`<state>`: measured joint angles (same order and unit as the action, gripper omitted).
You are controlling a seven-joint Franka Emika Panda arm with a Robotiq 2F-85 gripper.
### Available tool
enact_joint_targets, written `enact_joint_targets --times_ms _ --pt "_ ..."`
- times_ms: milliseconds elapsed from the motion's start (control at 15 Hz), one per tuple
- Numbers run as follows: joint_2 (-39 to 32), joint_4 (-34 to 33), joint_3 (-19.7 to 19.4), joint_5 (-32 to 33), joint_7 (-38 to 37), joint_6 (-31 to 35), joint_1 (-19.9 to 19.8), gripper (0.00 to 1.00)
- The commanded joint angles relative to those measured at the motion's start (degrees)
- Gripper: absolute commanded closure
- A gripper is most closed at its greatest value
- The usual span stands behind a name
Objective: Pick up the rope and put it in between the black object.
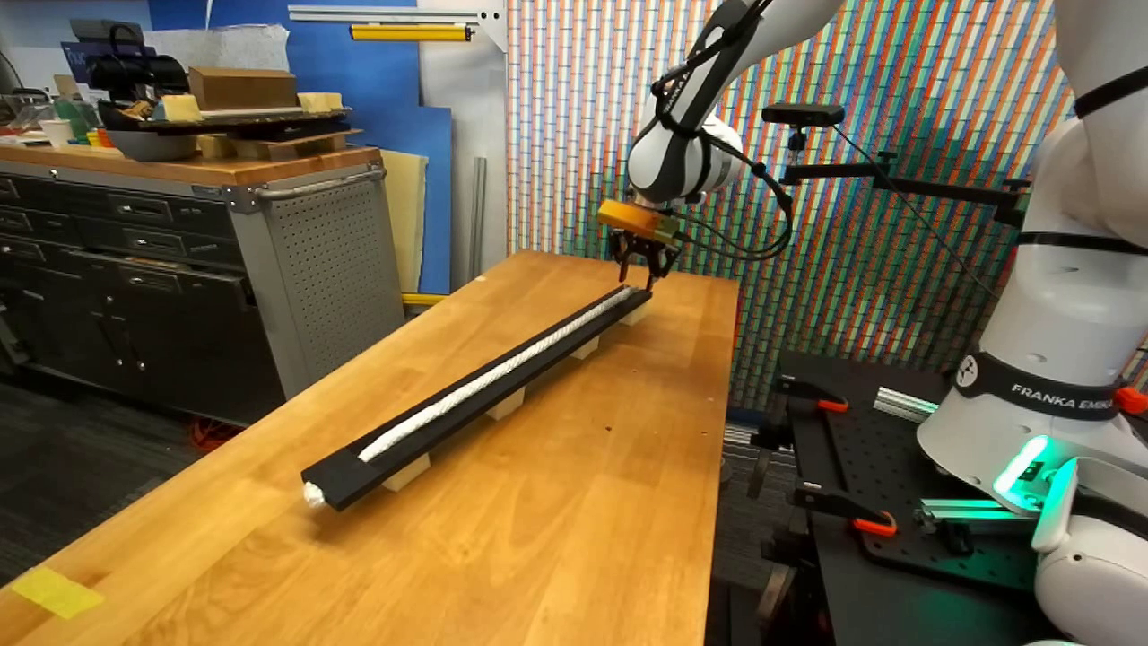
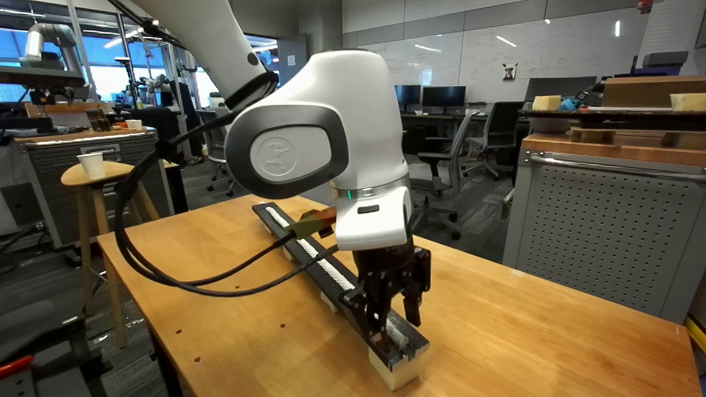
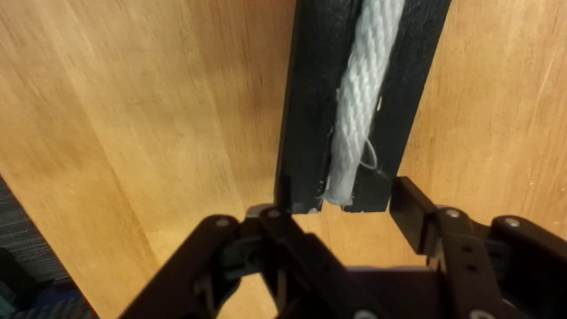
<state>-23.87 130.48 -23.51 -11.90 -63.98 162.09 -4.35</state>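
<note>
The white rope [image 1: 502, 372] runs along the lengthwise groove of the black object [image 1: 354, 480], as both exterior views show. A white rope tip also sticks out at the bar's far end from my gripper. In the wrist view the rope [image 3: 363, 84] ends at the cut edge of the black object [image 3: 310, 110], between the groove walls, with a loose thread beside it. How deep it sits there I cannot tell. My gripper [image 3: 343, 197] is open over this end, its fingers apart on either side of the bar and nothing held. In an exterior view the gripper [image 2: 397, 326] points downward.
Pale wooden blocks [image 2: 394, 374] hold the bar above the wooden table [image 1: 574, 538]. Yellow tape [image 1: 56, 592] marks a table corner. A grey cabinet [image 1: 327, 242] stands beyond the table's side. Black cables [image 2: 124, 226] loop out from the arm over the table.
</note>
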Motion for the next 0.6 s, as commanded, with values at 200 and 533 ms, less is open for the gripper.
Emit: enact_joint_targets --times_ms 200,533 --pt "1.55 0.78 0.5 0.54 0.12 2.22 -0.52 0.0" --pt "5.99 3.93 1.1 1.67 2.69 6.67 0.63 0.0"
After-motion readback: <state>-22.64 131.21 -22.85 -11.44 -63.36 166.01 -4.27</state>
